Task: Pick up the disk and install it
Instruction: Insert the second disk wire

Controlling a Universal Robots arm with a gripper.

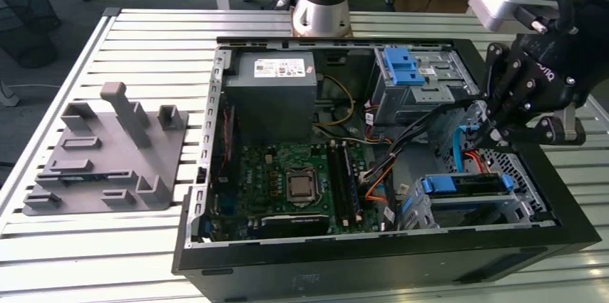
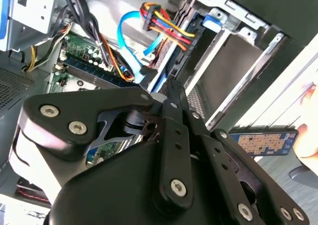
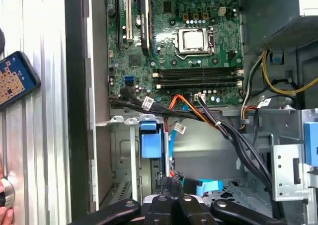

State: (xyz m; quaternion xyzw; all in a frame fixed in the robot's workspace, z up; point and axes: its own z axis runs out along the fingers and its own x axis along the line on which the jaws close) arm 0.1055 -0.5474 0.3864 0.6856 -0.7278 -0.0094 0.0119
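The disk (image 1: 468, 185) lies in the drive bay at the front corner of the open computer case, on the exterior view's right. Its bright blue carrier end (image 3: 151, 141) sticks out of the metal bay, and that blue end (image 2: 211, 19) also shows in the second wrist view. My gripper (image 1: 494, 130) hangs just above and behind that bay, over the bundle of blue and coloured cables. Its black fingers (image 3: 164, 203) stand close together, shut, with nothing seen between them. In the second wrist view the gripper (image 2: 168, 90) points down at the blue cable plug beside the bay.
The case holds a green motherboard (image 1: 295, 178), a grey power-supply box (image 1: 276, 82) and an upper drive cage with a blue latch (image 1: 407, 68). A grey fixture (image 1: 105, 153) lies on the slatted table at the exterior view's left. A person's hand holds a handheld device (image 3: 15, 78) beside the case.
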